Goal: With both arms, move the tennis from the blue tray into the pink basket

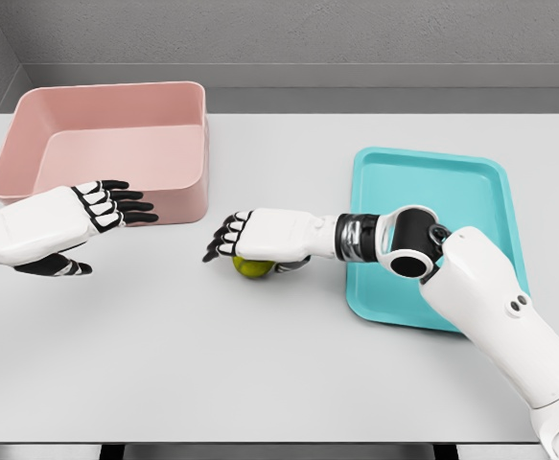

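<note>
— Where's the ball right now?

— Out over the grey tabletop (289,364), between the two containers. The right hand (260,240) has the yellow-green tennis ball (251,268) tucked under its palm, fingers curled down around it (only the lower part of the ball peeks out beneath the hand, so I can't tell whether it touches the surface).

— So it's off the tray?

— Yes, the blue tray (471,182) sits on the right side of the tabletop, and the ball is well to its left. The right forearm stretches across the tray's left edge, with the elbow bent above the tray's lower part.

— And the other arm?

— The left hand (92,216) comes in from the left edge, palm turned toward the right, fingers spread and straight, thumb hanging below; it holds nothing. Its fingertips point at the right hand, with a clear gap of bare tabletop between them.

— The basket?

— The pink basket (178,187) stands at the far left of the tabletop, upright, just behind the left hand. The left fingertips overlap its front wall from where I stand.
</note>
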`<action>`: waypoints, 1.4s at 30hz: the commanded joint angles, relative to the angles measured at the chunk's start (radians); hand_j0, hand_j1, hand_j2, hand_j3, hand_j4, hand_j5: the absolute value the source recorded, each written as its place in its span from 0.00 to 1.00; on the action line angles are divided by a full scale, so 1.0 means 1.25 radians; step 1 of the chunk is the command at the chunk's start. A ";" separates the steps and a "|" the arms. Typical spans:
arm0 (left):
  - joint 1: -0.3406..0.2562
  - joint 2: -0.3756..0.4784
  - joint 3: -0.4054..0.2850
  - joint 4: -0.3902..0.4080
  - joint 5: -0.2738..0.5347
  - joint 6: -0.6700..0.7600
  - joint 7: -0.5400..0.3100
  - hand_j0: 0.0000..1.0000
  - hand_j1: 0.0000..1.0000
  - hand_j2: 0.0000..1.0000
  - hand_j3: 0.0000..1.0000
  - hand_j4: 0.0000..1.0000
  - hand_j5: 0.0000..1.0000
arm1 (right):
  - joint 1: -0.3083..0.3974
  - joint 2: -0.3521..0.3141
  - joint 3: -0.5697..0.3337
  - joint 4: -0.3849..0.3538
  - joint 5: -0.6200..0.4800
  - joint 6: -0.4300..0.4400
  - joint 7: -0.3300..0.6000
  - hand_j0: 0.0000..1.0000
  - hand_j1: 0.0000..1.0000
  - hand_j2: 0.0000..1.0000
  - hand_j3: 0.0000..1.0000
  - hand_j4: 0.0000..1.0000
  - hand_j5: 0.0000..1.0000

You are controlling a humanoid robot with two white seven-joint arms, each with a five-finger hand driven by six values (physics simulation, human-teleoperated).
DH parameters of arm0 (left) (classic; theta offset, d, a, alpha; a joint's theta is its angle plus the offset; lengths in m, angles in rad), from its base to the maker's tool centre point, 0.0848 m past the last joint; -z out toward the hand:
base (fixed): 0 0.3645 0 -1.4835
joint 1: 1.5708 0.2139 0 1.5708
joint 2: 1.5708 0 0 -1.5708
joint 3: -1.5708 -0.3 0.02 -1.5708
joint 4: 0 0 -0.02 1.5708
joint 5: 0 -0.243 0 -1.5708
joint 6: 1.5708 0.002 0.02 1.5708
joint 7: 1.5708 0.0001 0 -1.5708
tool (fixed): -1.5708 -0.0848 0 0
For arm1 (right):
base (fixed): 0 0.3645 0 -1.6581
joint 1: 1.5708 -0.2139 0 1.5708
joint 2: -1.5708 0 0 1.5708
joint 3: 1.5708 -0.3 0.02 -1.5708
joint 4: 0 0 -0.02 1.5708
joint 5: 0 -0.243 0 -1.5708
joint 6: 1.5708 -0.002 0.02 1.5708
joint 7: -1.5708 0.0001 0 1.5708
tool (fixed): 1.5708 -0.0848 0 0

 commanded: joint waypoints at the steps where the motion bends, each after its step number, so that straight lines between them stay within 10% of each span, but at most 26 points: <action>1: 0.000 0.001 0.000 0.000 0.005 0.001 0.000 1.00 1.00 1.00 1.00 1.00 1.00 | 0.000 -0.002 -0.001 0.000 -0.005 0.002 0.000 0.99 0.99 0.99 0.99 0.99 0.99; 11: -0.005 -0.024 -0.001 0.001 -0.016 0.001 0.000 1.00 1.00 1.00 1.00 1.00 1.00 | 0.000 -0.077 -0.091 -0.098 -0.013 0.002 0.045 0.99 0.99 0.99 0.99 0.99 0.99; 16: -0.025 -0.134 -0.007 0.000 -0.157 0.001 -0.004 1.00 1.00 1.00 1.00 1.00 1.00 | 0.021 -0.131 -0.199 -0.175 -0.031 0.002 0.045 0.99 0.99 0.99 0.99 0.99 0.99; 19: -0.093 -0.200 -0.109 0.001 -0.230 0.001 -0.024 1.00 1.00 1.00 1.00 1.00 1.00 | 0.071 -0.160 -0.317 -0.174 -0.083 0.002 0.045 0.99 0.99 0.99 0.99 0.99 0.99; 28: -0.264 -0.233 -0.338 0.018 -0.235 0.001 -0.045 1.00 1.00 1.00 1.00 1.00 1.00 | 0.227 -0.242 -0.531 -0.168 -0.272 0.002 0.045 0.99 0.99 0.99 0.99 0.99 0.99; 42: -0.347 -0.258 -0.399 0.074 -0.129 0.001 -0.045 1.00 1.00 1.00 1.00 1.00 1.00 | 0.330 -0.235 -0.623 -0.142 -0.312 0.002 0.045 1.00 1.00 1.00 1.00 1.00 1.00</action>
